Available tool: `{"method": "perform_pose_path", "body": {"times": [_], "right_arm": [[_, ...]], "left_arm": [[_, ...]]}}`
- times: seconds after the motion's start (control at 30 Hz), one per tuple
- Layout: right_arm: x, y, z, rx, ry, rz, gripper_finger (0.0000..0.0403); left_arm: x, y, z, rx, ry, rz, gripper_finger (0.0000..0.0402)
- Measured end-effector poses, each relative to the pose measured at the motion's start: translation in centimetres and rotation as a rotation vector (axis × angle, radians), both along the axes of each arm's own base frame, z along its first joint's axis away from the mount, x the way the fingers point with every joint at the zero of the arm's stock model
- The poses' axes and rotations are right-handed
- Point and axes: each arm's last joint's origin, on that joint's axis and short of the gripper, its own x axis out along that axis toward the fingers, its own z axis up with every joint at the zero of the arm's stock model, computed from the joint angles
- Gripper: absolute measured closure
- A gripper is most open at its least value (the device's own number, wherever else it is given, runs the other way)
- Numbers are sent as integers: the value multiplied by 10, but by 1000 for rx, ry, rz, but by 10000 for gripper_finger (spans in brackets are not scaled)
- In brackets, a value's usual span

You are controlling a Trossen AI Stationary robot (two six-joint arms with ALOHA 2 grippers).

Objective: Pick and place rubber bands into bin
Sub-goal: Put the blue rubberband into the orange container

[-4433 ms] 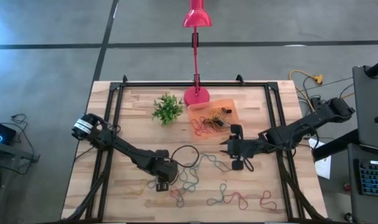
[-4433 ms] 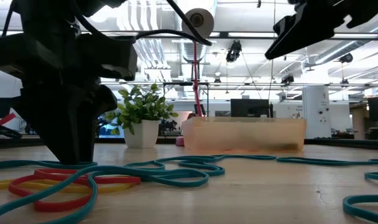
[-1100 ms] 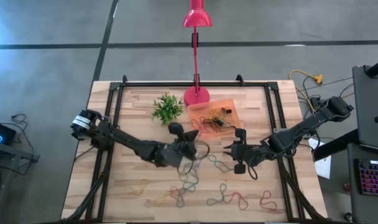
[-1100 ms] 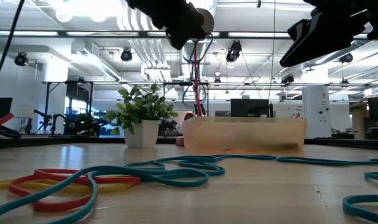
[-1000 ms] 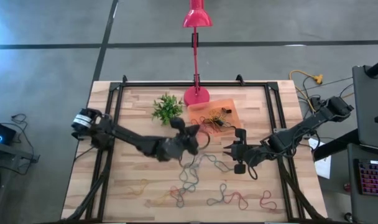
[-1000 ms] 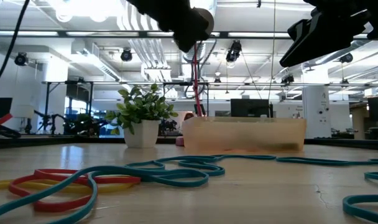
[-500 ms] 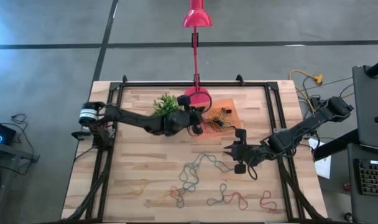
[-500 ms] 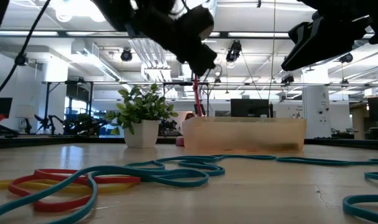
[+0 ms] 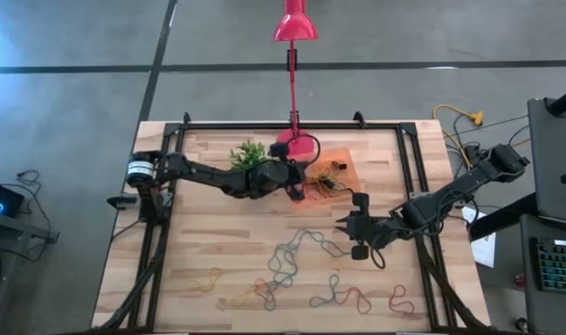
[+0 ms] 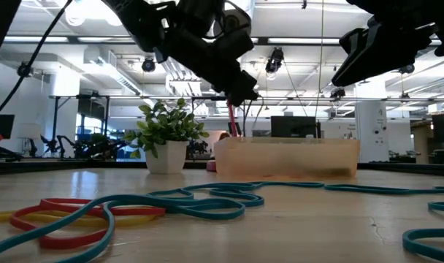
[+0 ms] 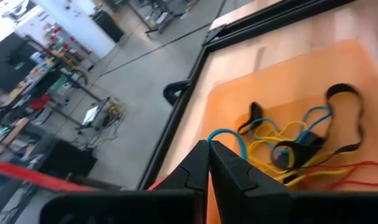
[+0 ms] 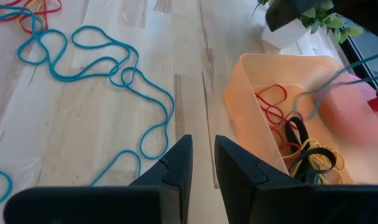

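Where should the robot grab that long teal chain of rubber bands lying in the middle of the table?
Probably from straight above, on a single strand. The teal chain lies flat on the wood, so there's no raised edge. Its end loop nearest the right gripper lies apart from the other bands, so the jaws can straddle it.

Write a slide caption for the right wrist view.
Right claw hovers beside the orange bin of rubber bands; teal bands litter the table.
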Motion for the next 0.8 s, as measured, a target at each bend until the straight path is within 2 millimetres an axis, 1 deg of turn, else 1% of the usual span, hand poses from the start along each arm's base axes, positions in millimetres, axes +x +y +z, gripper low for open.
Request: {"method": "perform_pose_path", "body": {"times": [0.57,0.67,0.8], "right_arm": [[0,0,0,3,-1,-2,346],[0,0,0,3,-1,-2,346],[0,0,0,3,-2,-3,346]], "left_arm": [[0,-3,-4,-33,34,-94,397],[0,-3,-3,-39,29,-99,372],[0,-3,-3,-42,27,-95,321]]}}
